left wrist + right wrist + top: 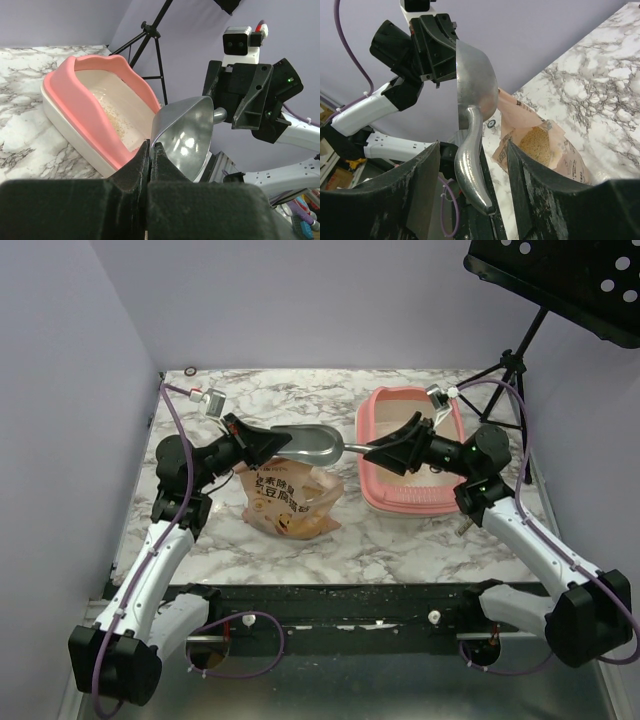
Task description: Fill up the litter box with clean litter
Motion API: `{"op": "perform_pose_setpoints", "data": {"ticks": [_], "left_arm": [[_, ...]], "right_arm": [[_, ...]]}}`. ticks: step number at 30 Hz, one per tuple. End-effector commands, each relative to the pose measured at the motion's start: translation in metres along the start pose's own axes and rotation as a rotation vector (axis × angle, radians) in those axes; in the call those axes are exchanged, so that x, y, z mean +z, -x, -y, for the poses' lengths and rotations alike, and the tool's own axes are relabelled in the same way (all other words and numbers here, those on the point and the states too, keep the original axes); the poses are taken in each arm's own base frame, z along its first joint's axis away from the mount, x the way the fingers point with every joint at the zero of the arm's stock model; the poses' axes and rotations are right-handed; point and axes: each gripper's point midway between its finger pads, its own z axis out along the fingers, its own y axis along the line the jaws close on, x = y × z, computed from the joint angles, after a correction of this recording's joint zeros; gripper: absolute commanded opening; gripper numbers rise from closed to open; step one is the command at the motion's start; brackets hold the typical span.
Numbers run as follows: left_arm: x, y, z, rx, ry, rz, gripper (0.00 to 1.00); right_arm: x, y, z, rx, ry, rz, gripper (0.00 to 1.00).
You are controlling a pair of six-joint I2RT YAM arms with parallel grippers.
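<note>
Litter box (367, 455): we see it on the right side of the marble table (400, 540), under the right arm; its floor carries only a thin scatter of litter (117, 122).
Bag (290, 498): open, near the box's left side, with tan granules showing inside.
Scoop (312, 443): aloft between the two arms, its bowl shiny and empty.
Left gripper (272, 445): fingers pressed together on the bowl's front rim.
Right gripper (472, 155): fingers apart on either side of the handle, not touching it.
Progress: we judge the filling barely begun, with nearly all the litter left to move.
</note>
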Motion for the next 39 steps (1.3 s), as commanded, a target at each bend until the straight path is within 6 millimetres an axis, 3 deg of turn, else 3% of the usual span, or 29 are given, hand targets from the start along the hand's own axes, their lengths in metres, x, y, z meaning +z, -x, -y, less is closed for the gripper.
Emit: {"op": "perform_pose_setpoints", "data": {"ticks": [1,30,32,35,38,39], "left_arm": [[0.000,0.006,0.007,0.020,-0.039,0.019,0.00],[0.002,0.000,0.002,0.012,-0.039,-0.003,0.00],[0.001,-0.001,0.002,0.014,-0.039,-0.004,0.00],[0.002,-0.001,0.001,0.015,-0.037,-0.006,0.00],[0.001,-0.001,0.002,0.027,-0.042,-0.005,0.01],[0.001,-0.001,0.003,0.037,-0.046,-0.009,0.06]], "right_arm": [[0.005,0.002,-0.010,-0.024,0.051,-0.014,0.61],[0.020,0.001,-0.013,-0.060,0.089,-0.034,0.33],[0.021,0.001,-0.013,-0.062,0.088,-0.037,0.25],[0.021,-0.001,-0.012,-0.062,0.083,-0.044,0.01],[0.020,-0.003,-0.010,-0.063,0.069,-0.044,0.00],[0.019,-0.003,-0.009,-0.066,0.060,-0.042,0.00]]}}
